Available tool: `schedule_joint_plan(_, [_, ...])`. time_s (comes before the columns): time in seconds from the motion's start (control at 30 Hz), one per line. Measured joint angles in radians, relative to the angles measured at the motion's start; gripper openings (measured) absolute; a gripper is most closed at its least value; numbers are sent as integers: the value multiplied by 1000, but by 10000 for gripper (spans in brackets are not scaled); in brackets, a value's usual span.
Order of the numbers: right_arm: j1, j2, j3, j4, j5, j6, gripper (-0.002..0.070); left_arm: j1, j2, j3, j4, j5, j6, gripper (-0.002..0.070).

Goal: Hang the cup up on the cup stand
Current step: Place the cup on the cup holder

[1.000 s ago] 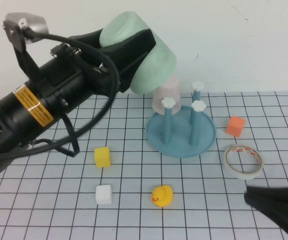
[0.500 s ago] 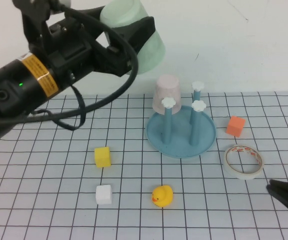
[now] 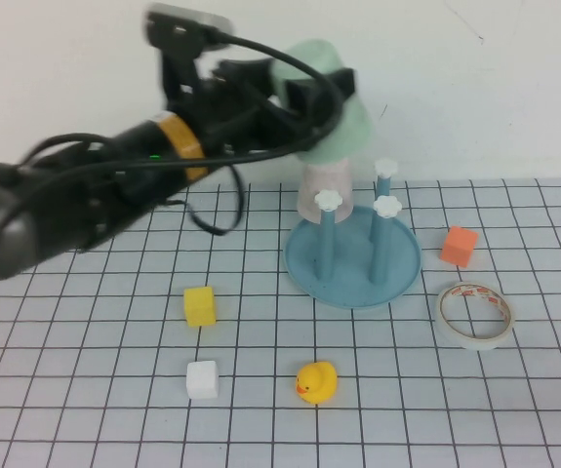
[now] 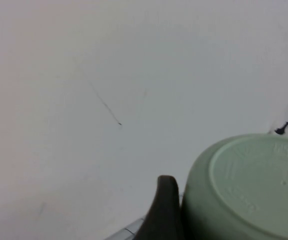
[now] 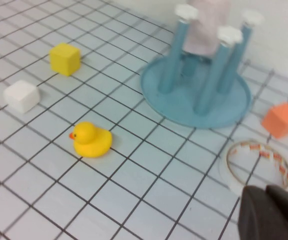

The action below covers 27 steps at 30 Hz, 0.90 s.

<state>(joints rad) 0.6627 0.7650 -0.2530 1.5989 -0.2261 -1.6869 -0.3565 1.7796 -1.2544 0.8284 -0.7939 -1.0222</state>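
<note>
Gripping the pale mint-green plastic tumbler [image 3: 331, 117] in the black left gripper [image 3: 304, 97], fingers clamped on its sides, high above the gridded white table [image 3: 85, 370]. Hovering with that cup over the rear of the round blue cup stand [image 3: 353, 258], right above the pale pink cup [image 3: 321, 190] already sitting upside down on one peg. Showing the tumbler's flat bottom [image 4: 254, 187] close up in the left wrist view, one dark finger [image 4: 164, 210] pressing against its side. Leaving three white flower-capped pegs bare on the stand. Holding the right gripper [image 5: 271, 215] up above the near right edge of the table, just beside the roll of tape [image 3: 472, 314]; cannot tell whether its fingers are apart or together. Lying around the stand: an orange cube [image 3: 459, 246], a yellow cube [image 3: 199, 305], a white cube [image 3: 202, 379] and a yellow rubber duck [image 3: 316, 381].
</note>
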Motion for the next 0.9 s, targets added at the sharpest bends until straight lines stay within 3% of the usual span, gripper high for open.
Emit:
schedule_joint_plan(0.3, [0, 0, 0, 149, -47, 0, 2, -118, 188, -154, -2, 26, 77, 575])
schedule_joint_plan(0.77, [0, 0, 0, 158, -47, 0, 0, -124, 355, -322, -252, 158, 302, 575])
schedule_joint_plan(0.9, [0, 0, 0, 158, -47, 0, 0, -126, 392, -370, -263, 160, 318, 575])
